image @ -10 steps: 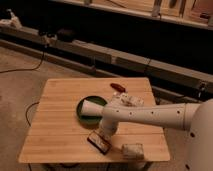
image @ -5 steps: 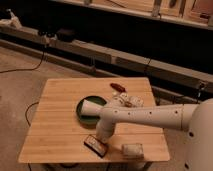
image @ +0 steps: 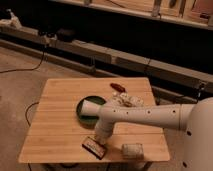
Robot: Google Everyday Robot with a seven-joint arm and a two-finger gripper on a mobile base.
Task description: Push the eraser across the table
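The white arm point(image: 150, 116) is reaching in from the right edge of the view, bending at an elbow over the green plate point(image: 84, 111) and pointing down toward the near edge of the table point(image: 55, 130). The gripper point(image: 99, 140) is sitting just in front of the plate, right against the eraser point(image: 94, 147); whether its fingers are spread or pressed together, I cannot tell. The eraser is lying tilted near the table's front edge, in front of the plate, with a pale block point(image: 132, 149) to its right.

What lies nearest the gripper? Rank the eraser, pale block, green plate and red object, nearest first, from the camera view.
Gripper is low over the near table edge.
1. Eraser, directly under it.
2. Pale block, at the near edge beside it.
3. Green plate, behind.
4. Red object, far side.
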